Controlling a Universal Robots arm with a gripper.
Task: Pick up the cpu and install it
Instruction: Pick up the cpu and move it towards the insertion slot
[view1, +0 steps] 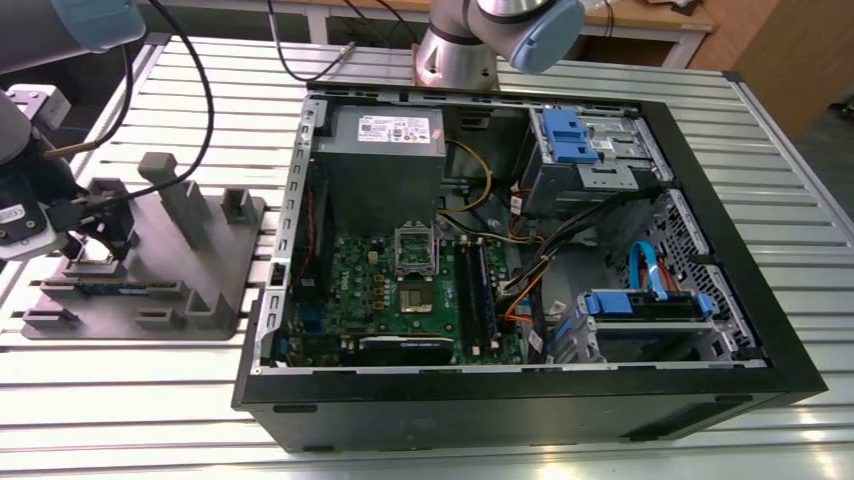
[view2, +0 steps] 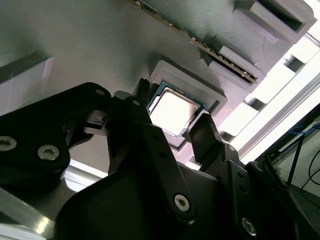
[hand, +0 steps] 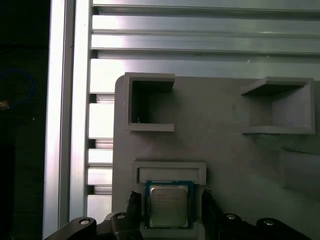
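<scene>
1. The cpu (hand: 169, 205) lay flat in a shallow pocket near one edge of the grey tray (hand: 220, 130).
2. The gripper (hand: 169, 212) straddled it, its dark fingers (hand: 134, 210) spread apart, one on either side.

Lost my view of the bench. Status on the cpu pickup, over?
Pincer open, straddling the cpu. The cpu lies flat in its grey tray recess, not lifted. Nothing between pincer and chip.
</scene>
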